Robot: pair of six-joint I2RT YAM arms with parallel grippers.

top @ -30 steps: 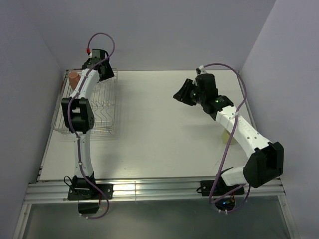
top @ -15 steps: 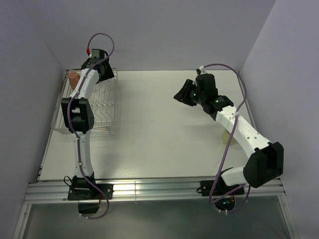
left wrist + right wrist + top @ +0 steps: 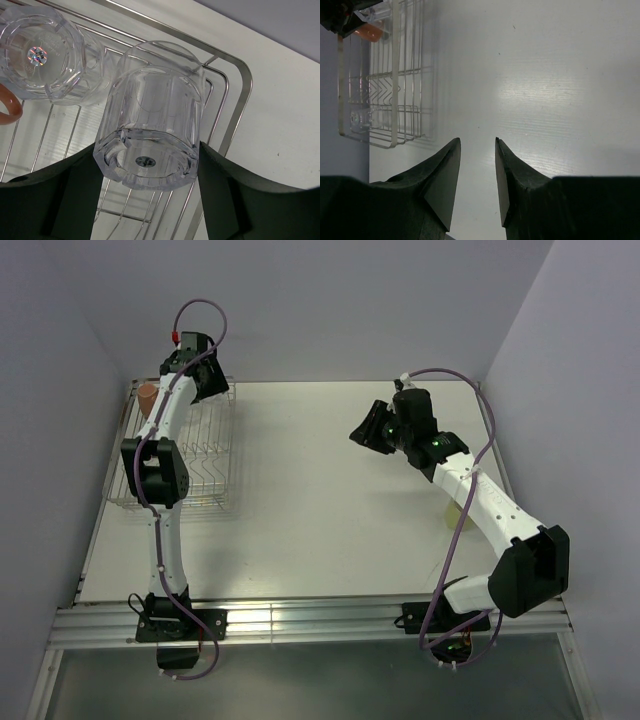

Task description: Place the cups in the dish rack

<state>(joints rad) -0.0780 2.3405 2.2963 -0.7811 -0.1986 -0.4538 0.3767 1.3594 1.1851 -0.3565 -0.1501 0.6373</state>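
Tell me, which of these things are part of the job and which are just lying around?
Part of the job: dish rack, clear tumbler held by left gripper, second tumbler, orange mug.
Just lying about: pale yellowish item under right arm, unidentifiable.

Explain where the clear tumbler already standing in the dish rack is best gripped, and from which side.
Probably grip the tumbler across opposite wall facets, coming from above: its base faces up, so no rim is open to pinch, and the dish rack wires fence its sides.
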